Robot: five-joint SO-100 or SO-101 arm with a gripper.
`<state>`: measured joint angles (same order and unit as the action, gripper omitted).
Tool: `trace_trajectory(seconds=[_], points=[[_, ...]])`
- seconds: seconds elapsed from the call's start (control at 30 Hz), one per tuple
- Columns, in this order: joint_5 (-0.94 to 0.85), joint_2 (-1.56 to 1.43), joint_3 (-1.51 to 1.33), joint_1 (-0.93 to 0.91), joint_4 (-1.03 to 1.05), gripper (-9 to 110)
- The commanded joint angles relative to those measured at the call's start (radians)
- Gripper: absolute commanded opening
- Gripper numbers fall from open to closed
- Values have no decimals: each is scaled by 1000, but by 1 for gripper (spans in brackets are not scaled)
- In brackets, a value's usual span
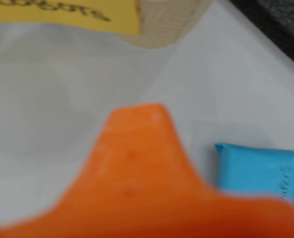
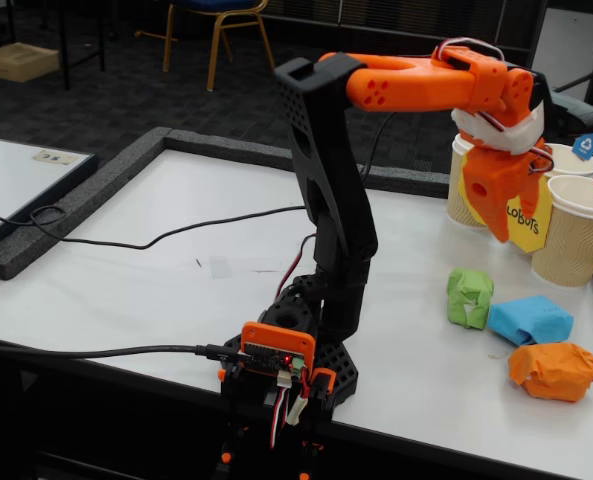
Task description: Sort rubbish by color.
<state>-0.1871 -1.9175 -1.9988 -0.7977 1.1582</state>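
While the white table (image 2: pixel 156 290) fills most of the fixed view, the black-and-orange arm (image 2: pixel 331 210) rises from its base near the front edge and reaches right, so that the gripper (image 2: pixel 504 228) hangs low above the surface, in front of the beige ribbed cups (image 2: pixel 576 235) and the yellow sign (image 2: pixel 532 218). Whether its fingers are spread or pressed together cannot be told: the fixed view shows them as one orange wedge, and the wrist view shows only a blurred orange finger (image 1: pixel 137 168), with nothing seen held. On the table below and to the right lie the three paper lumps, close together: the orange lump (image 2: pixel 556 370) nearest the front, the blue lump (image 2: pixel 529 319) just behind it, and the green lump (image 2: pixel 470 296) beside the blue one on its left. A corner of the blue lump (image 1: pixel 261 171) also appears in the wrist view.
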Motion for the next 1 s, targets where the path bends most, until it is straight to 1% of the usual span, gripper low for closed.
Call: trace_trajectory(seconds=[0.0,0.2,0.37,0.43,0.53,0.67,0.83,0.97], points=[[160,-17,41,-37,-38,11],[431,-18,41,-40,-20,14],[643,-18,31,-38,40,14],[690,-18,17,-38,64,14],[695,-20,15,-38,120,16],[683,-18,12,-38,179,21],[681,-18,-35,-37,103,21],[690,-18,-71,-37,97,20]])
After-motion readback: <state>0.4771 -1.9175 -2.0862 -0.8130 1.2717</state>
